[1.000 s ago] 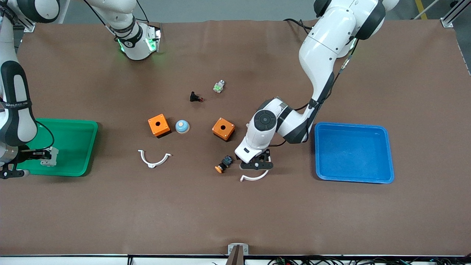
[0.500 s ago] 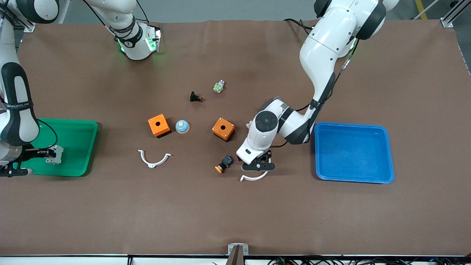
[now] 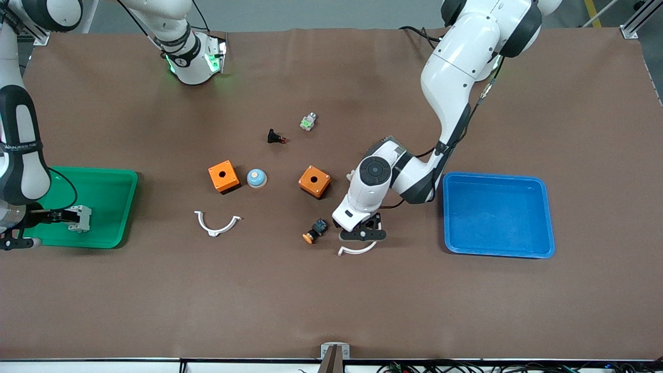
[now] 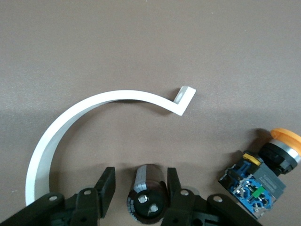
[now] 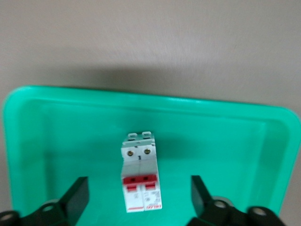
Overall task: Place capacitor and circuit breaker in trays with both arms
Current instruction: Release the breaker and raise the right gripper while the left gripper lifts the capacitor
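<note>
The capacitor (image 4: 146, 190), a dark cylinder with two metal terminals on its end face, lies on the brown mat inside the curve of a white clip (image 4: 94, 108). My left gripper (image 4: 140, 179) is down over it with a finger on each side. One finger sits against it and a gap shows at the other. In the front view the left gripper (image 3: 362, 234) hides the capacitor. The circuit breaker (image 5: 139, 176), white with red levers, rests in the green tray (image 5: 70, 122). My right gripper (image 5: 138, 193) stands open wide, both fingers clear of the circuit breaker (image 3: 79, 218).
An orange-capped blue-black switch (image 3: 315, 231) lies beside the left gripper. Two orange boxes (image 3: 224, 176) (image 3: 314, 181), a blue dome (image 3: 256, 178), a black push-button (image 3: 275, 137), a small green-and-white part (image 3: 308, 122) and another white clip (image 3: 216, 224) lie mid-table. A blue tray (image 3: 497, 215) sits toward the left arm's end.
My right gripper has opened and let go of the circuit breaker over the green tray. The left gripper's fingers have drawn in closer round the capacitor.
</note>
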You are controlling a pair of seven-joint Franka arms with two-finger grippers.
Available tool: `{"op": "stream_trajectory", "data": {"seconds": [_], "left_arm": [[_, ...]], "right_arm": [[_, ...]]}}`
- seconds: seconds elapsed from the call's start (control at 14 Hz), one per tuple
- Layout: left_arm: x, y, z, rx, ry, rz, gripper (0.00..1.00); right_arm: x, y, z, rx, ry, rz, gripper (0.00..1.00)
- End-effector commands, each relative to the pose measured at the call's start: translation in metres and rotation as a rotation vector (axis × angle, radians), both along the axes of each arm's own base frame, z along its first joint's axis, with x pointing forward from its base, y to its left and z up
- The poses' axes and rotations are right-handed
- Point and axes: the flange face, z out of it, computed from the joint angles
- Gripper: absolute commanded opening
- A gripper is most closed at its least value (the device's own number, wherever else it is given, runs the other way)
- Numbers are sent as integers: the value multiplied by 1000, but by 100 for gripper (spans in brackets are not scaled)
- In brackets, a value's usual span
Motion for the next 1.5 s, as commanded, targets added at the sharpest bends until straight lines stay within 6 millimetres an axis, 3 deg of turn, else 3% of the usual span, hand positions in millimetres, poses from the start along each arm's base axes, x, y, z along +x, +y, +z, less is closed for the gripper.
{"op": "stream_trajectory", "data": {"seconds": [0.0,0.07,0.43,0.57,0.79,0.86,1.21,1.43], "left_arm": [[0,-8,1,10,-29,-30,15],[-3,-12,2,14,-35,-42,2],[-1,-12,24,13,-49,-42,0],[2,-6,42,31,-35,-35,0],[22,22,74,40,-34,12,0],[24,27,81,44,-32,19,0],[64,86,123,33,-79,71,0],[66,105,157,60,-60,78,0]], "right_arm": [[2,39,86,-4,-37,34,99],[-1,53,112,-7,-35,29,99],[-49,173,269,-27,8,-5,99],[-69,215,307,-35,-3,-16,99],[-79,246,327,5,-24,-35,99],[-78,247,326,19,-28,-39,100],[-77,263,317,103,-28,-90,100],[-76,289,314,94,-42,-129,100]]}}
